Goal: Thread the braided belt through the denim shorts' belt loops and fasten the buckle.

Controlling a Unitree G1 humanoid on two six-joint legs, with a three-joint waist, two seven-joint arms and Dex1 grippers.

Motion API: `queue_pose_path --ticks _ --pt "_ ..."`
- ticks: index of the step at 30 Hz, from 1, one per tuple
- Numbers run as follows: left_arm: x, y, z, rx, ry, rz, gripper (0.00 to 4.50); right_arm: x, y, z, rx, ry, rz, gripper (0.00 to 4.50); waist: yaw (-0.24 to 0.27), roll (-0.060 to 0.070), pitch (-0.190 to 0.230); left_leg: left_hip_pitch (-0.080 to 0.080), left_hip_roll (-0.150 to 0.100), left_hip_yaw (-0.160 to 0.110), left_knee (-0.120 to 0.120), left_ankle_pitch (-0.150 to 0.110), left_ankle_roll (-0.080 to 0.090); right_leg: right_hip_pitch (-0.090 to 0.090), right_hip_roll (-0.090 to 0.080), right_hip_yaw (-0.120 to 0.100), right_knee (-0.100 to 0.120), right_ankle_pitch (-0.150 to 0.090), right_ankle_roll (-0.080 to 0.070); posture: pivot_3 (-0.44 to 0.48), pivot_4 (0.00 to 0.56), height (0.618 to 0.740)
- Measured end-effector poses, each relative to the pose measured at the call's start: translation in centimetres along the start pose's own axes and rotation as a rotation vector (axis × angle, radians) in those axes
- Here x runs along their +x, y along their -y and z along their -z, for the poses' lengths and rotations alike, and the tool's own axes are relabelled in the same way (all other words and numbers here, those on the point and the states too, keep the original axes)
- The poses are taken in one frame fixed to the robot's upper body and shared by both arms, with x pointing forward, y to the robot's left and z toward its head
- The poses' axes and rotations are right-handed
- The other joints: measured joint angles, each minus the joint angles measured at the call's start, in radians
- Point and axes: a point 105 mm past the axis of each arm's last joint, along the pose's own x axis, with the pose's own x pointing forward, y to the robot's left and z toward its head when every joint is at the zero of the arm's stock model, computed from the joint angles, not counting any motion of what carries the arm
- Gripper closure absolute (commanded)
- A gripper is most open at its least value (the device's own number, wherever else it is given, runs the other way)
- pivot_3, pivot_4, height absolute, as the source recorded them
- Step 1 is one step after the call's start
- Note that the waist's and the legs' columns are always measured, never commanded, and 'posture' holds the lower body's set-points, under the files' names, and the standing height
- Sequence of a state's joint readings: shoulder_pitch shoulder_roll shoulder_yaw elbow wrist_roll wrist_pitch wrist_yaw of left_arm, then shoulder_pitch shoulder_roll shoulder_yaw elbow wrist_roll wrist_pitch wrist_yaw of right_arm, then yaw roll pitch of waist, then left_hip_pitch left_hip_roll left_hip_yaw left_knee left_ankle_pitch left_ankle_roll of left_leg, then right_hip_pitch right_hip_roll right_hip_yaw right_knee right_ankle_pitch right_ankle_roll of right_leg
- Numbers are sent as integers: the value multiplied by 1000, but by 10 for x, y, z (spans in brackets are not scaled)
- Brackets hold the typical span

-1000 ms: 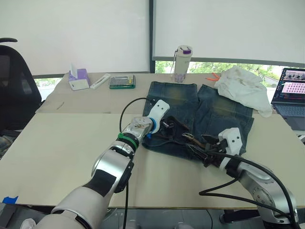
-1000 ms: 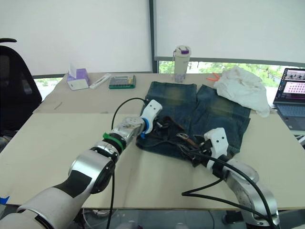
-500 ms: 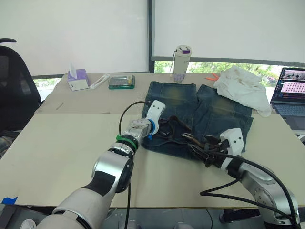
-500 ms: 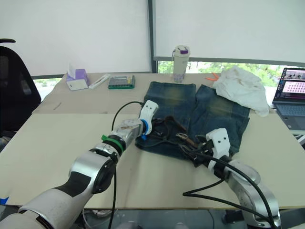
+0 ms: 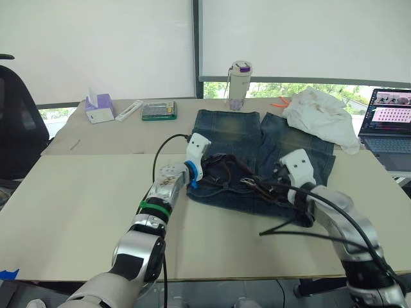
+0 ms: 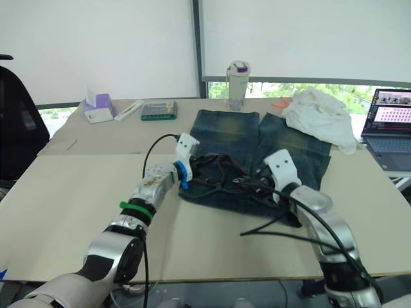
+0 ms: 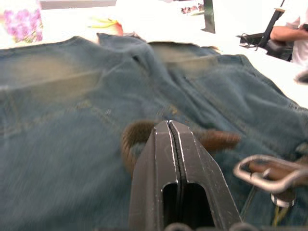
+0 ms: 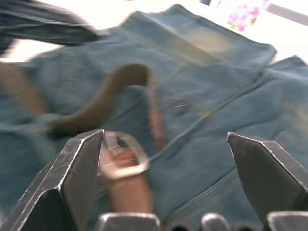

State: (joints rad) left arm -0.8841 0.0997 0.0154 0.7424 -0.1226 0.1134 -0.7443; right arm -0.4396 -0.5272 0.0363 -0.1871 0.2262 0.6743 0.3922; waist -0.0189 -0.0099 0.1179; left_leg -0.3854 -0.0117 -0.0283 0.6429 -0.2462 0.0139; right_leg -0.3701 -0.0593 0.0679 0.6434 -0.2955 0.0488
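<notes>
The table (image 5: 77, 192) is seen whole from the head views, with the denim shorts (image 5: 257, 138) laid flat on it, legs pointing away from the robot and waistband nearest it. The braided belt (image 5: 225, 173) lies on the waistband end in loose dark loops rather than straight, so no single long axis can be given. A white cloth (image 5: 318, 115) rests beside the far right leg, a laptop (image 5: 385, 125) beyond it. The left gripper (image 7: 174, 159) sits at the shorts' left waistband edge; in its wrist view the fingers are pressed together, with a brown curl of belt just past their tips. The right gripper (image 8: 166, 166) hovers over the right of the waistband, fingers spread wide. The buckle (image 8: 122, 156) (a silver frame) is made out in the wrist views, lying close by one finger of the right gripper.
</notes>
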Motion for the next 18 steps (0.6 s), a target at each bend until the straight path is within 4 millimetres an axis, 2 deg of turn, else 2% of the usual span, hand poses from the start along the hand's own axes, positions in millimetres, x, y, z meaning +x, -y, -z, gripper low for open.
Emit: queue_pose_path --ticks 4,7,8,11,18 --pt "-23 -4 -8 86 -16 7 4471 33 -11 8 25 -59 -45 0 -2 1 0 2 3 0 0 0 0 0 0 0 2 0 0 0 150 740" --pt "-42 -7 0 102 -64 1 4471 50 -14 23 27 -118 -59 0 2 1 -1 1 2 0 0 0 -1 0 -1 0 3 0 0 0 150 740" --pt "-47 -7 4 95 -80 -6 4500 54 -13 26 20 -124 -62 516 4 1 -1 1 2 0 1 0 -1 0 -1 0 3 0 0 0 150 740" --pt "-57 -7 9 76 -105 -18 4500 62 -11 25 -45 -115 -71 1511 7 1 -1 1 2 0 1 0 -1 0 -2 -1 3 0 0 0 150 740" --pt "-60 -2 -5 71 -78 -27 4500 61 -12 20 -134 -88 -113 3960 2 1 -1 1 4 0 0 0 -1 0 -1 -1 3 0 0 0 150 740"
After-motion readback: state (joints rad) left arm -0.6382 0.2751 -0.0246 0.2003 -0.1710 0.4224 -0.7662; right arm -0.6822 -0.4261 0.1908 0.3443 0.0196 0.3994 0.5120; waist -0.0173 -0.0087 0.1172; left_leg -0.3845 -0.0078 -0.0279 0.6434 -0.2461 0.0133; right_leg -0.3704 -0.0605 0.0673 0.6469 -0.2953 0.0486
